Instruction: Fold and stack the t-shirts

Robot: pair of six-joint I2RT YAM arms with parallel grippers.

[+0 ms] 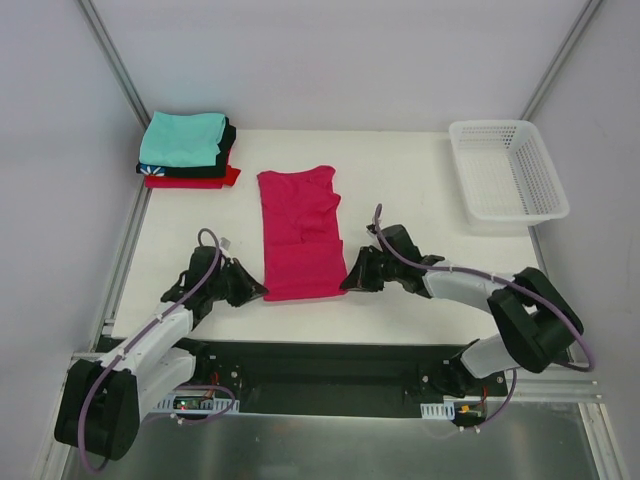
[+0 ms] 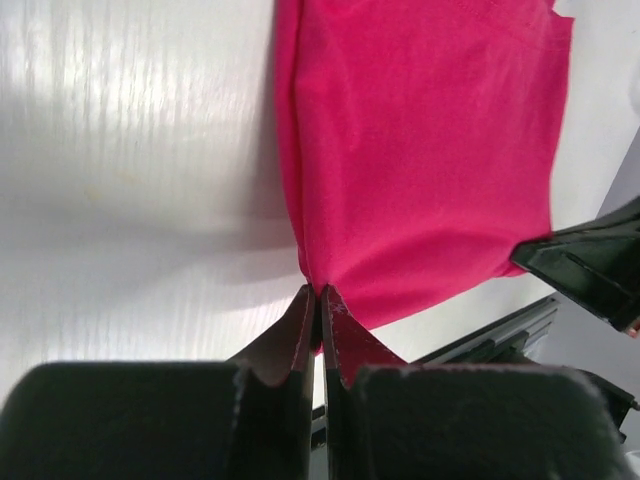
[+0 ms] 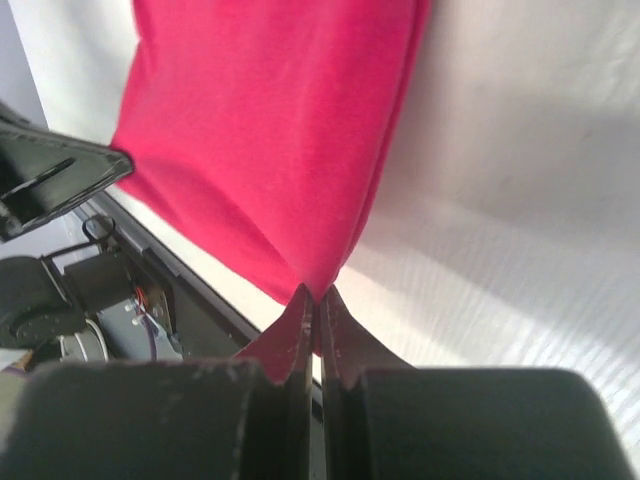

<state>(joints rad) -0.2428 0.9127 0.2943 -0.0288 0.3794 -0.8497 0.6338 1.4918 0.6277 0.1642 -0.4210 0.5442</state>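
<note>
We found the left gripper and the right gripper each clamped on a near hem corner of the crimson-pink t-shirt, which lay lengthwise on the table, sleeves folded in. We judged the next move a joint lift carrying hem toward collar, before stacking on the folded t-shirts.

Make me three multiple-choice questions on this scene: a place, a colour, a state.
1. Where does the white basket sit? A far right of the table; B near left; C between the arms.
2. What colour tops the folded stack? A yellow; B teal; C white.
3. How are the left gripper and right gripper? A both open; B both shut on near corners of the pink shirt; C one open.
1 A, it stands at the far right corner. 2 B, a teal shirt lies on top. 3 B, each pinches a corner.
</note>
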